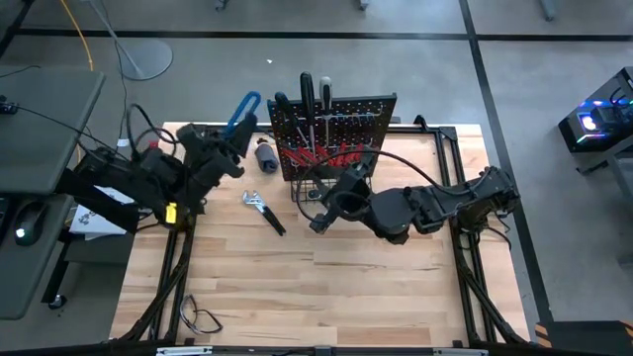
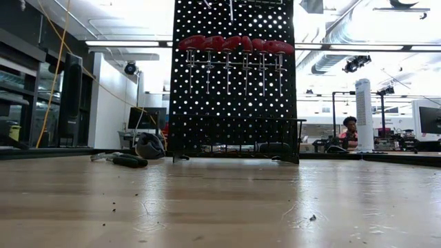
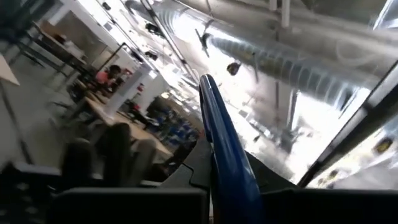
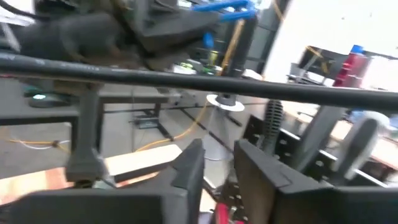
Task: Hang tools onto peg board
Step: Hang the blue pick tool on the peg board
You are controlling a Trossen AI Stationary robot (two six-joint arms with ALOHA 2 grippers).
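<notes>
The black peg board [image 1: 341, 129] stands upright at the table's far middle, with a row of red-handled screwdrivers [image 2: 234, 45] hanging on it and a wire basket [image 2: 234, 138] at its base. My left gripper [image 1: 229, 141], left of the board, is shut on the blue-handled tool [image 1: 245, 107] and raised above the table. My right gripper [image 1: 324, 213] is open and empty just in front of the basket, its fingers [image 4: 189, 167] a small way apart. A silver wrench with a black handle [image 1: 263, 210] lies flat on the table. My left gripper holds the blue-handled tool by the lower part of its blue handle [image 3: 231, 186], pinched between the two fingers. The handle runs out past the fingertips, slanting up and toward the table's far edge. The tool is lifted clear of the table. The exact place of contact is hidden by the gripper.
A dark round tool [image 1: 265, 155] lies left of the board, also seen in the low view [image 2: 149, 145]. A black cable loop [image 1: 201, 318] lies near the front left corner. A cable [image 4: 186, 79] crosses the right wrist view. The wooden table [image 1: 326, 287] shows bare in front.
</notes>
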